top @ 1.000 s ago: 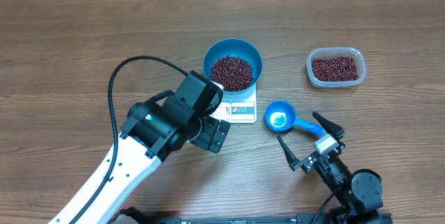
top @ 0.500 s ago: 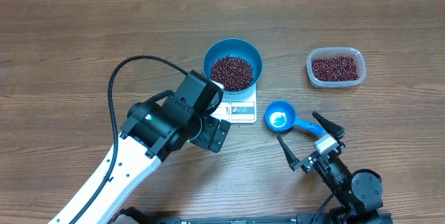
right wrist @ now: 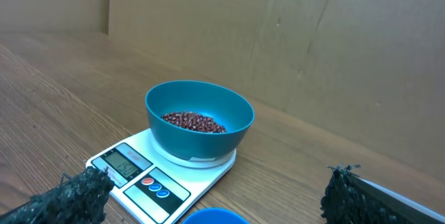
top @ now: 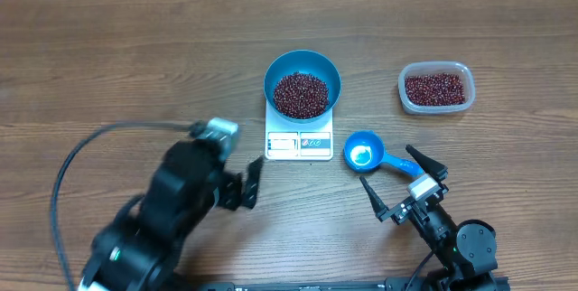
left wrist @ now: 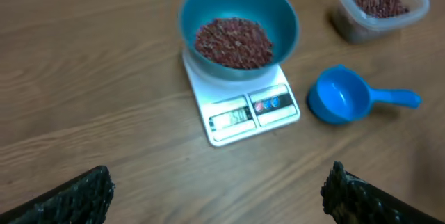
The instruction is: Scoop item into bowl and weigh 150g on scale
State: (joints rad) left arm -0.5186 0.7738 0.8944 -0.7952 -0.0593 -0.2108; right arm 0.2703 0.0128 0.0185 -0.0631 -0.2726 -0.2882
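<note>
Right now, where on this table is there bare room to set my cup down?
The wood left of the bowl and scale is bare, as is the far strip behind the bowl and tub. It is crowded between scale and tub, where the scoop lies.

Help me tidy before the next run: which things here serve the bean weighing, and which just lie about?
For the job: beans, bowl, scale, scoop, clear tub of spare beans.
Just there: wooden table, cardboard backdrop.
</note>
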